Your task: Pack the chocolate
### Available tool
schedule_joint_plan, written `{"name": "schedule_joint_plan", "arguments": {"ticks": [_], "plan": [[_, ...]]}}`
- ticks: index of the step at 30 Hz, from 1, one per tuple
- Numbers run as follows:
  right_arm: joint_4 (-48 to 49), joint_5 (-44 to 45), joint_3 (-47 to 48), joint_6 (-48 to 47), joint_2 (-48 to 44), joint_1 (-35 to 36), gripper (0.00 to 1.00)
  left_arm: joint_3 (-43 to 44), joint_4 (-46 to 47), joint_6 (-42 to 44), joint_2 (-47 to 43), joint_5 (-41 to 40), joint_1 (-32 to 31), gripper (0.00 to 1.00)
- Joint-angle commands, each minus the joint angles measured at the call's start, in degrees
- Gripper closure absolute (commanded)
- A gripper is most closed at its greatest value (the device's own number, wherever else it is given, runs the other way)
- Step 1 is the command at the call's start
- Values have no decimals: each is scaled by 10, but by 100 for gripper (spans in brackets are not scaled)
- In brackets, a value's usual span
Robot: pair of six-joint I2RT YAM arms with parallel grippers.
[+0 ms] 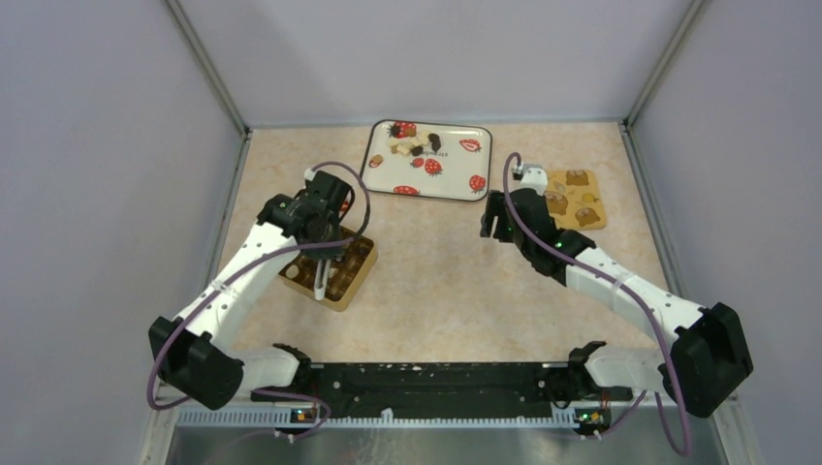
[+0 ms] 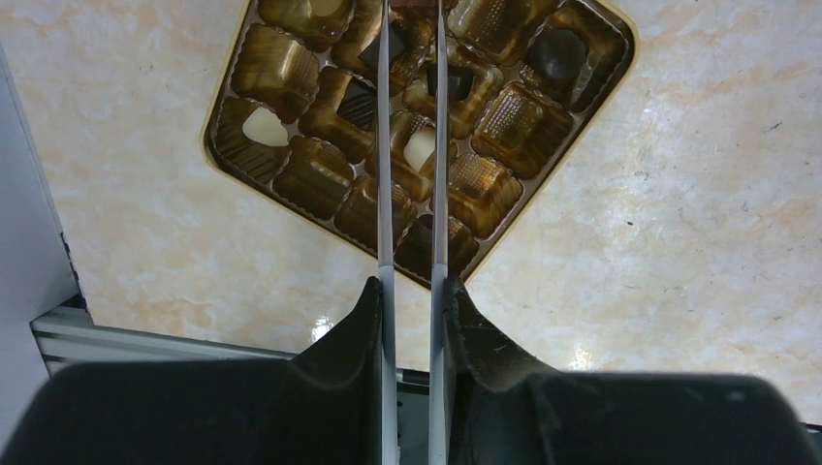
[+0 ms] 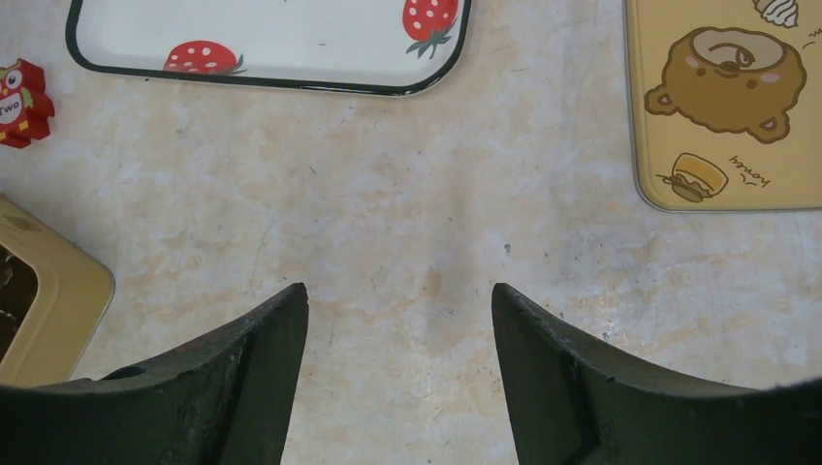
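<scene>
Several loose chocolate pieces (image 1: 412, 143), dark, light brown and cream, lie at the far end of the white strawberry-print tray (image 1: 448, 191). The gold moulded box (image 1: 357, 274) holds a few pieces: a cream one (image 2: 264, 126), several dark ones (image 2: 555, 53) and another cream one (image 2: 419, 147). My left gripper (image 2: 411, 291) is shut on white tongs (image 2: 385, 194), whose two long blades reach over the box cells; their tips are out of view. My right gripper (image 3: 399, 291) is open and empty above bare table, between the tray and the lid.
The yellow bear-print lid (image 3: 698, 126) lies flat at the right, also in the top view (image 1: 584, 201). A small red owl block (image 3: 21, 102) sits near the tray's near left corner. Grey walls close in the table on three sides.
</scene>
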Motion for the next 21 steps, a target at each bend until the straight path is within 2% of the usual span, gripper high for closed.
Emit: {"name": "schedule_joint_plan", "arguments": {"ticks": [1,8,21], "plan": [[5,4,14,10,-16,5,32,-13,18,2,-28,-10,13,87],[3,4,14,15,-18,5,32,-27,49,9,-27,13,17,82],[12,-4,13,17,-9,6,32,-33,62,13,-21,23,18,81]]}}
